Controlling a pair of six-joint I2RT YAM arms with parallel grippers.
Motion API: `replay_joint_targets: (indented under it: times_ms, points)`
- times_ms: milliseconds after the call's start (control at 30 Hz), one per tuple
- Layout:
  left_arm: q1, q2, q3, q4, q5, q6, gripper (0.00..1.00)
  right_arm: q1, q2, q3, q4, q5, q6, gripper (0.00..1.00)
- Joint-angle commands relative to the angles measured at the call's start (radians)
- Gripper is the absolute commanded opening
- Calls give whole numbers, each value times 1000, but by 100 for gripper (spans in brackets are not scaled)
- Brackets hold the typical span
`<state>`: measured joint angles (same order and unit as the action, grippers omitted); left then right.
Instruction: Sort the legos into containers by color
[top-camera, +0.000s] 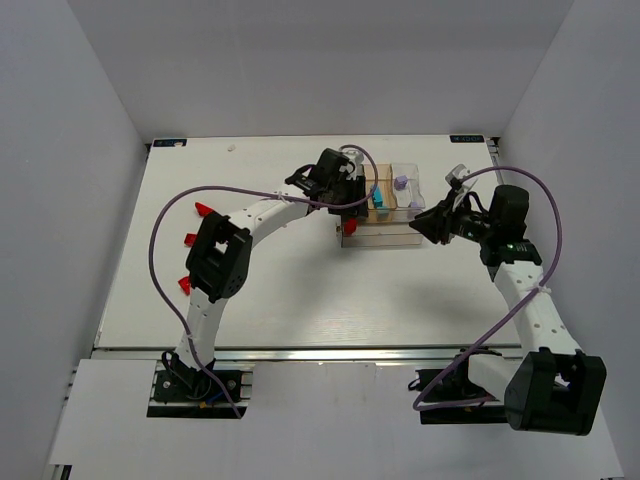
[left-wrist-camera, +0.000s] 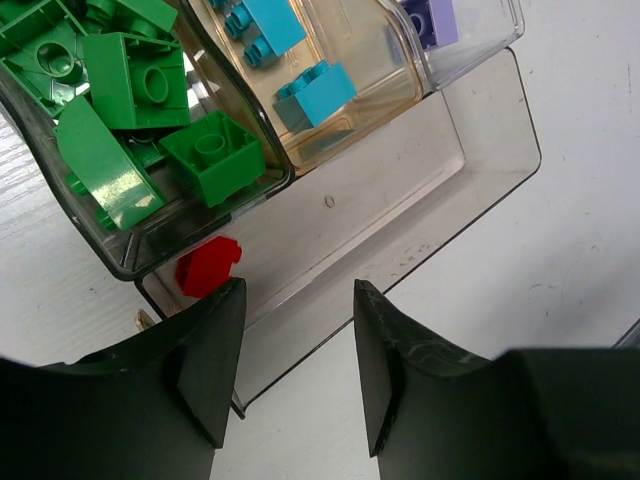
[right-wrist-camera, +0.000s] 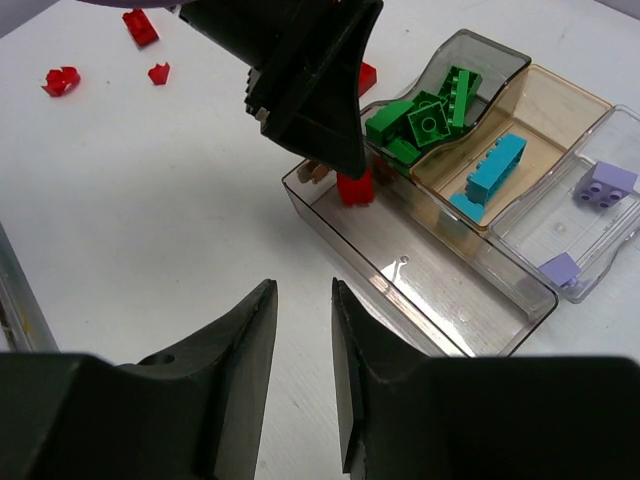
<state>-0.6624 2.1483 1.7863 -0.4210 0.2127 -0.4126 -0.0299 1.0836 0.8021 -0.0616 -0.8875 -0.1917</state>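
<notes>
Tray (right-wrist-camera: 455, 300) w/ 4 compartments. Smoky one: green legos (left-wrist-camera: 212, 155), approx 6, pile too jumbled for a sure count. Tan one: 2 cyan legos (right-wrist-camera: 495, 163). Clear square one: 2 purple legos (right-wrist-camera: 605, 183). Long clear one: 1 red lego (right-wrist-camera: 355, 188), at the end next to smoky one. 3 loose red legos (top-camera: 189, 239) on table (top-camera: 300, 300), 9 o'clock from tray, well apart. 1 half-hidden red lego (right-wrist-camera: 369, 76) just beside smoky compartment, behind L gripper (left-wrist-camera: 295, 370). L gripper over tray's 9 o'clock end, jaws apart, nothing btwn. R gripper (right-wrist-camera: 303, 370) at tray's 3 o'clock, jaws narrowly apart, empty.
</notes>
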Motion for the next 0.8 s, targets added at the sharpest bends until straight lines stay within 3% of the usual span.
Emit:
replay_joint_targets:
  times_ms: [0,67,133,167,200,233,267,367,467,500,533,633,700,767]
  points:
    - [-2,-42,15,-10,19,26,58,10,15,19,11,18,-25,34]
    - [-2,-65,-5,-7,24,28,58,18,24,23,8,35,-52,35]
    - [18,-155,-31,-2,-5,28,50,28,38,45,5,45,-99,40]
    - [18,-204,-88,16,-63,18,26,79,64,58,-3,48,-132,45]
    - [30,-258,-132,28,-106,-9,9,117,85,75,-15,44,-225,48]
    - [40,-383,-180,36,-163,-17,0,155,108,115,-20,61,-262,50]
    - [58,-448,-277,45,-259,-22,0,174,168,143,-38,74,-302,54]
    - [104,-701,-427,-1,-375,-48,0,295,313,273,-76,154,-486,66]
    - [113,-940,-614,-82,-476,-55,41,410,494,453,-170,232,-691,76]
    - [113,-996,-683,-105,-542,-52,66,450,545,507,-235,239,-737,81]
    - [113,-1048,-712,-133,-585,-58,71,478,594,563,-275,239,-847,84]
    - [113,-1221,-844,-203,-738,-80,80,530,882,825,-393,254,-899,89]
    - [113,-1320,-936,-197,-803,-84,81,564,1046,1056,-488,295,-899,89]
    - [113,-1364,-979,-197,-837,-91,81,574,1122,1173,-494,332,-875,89]
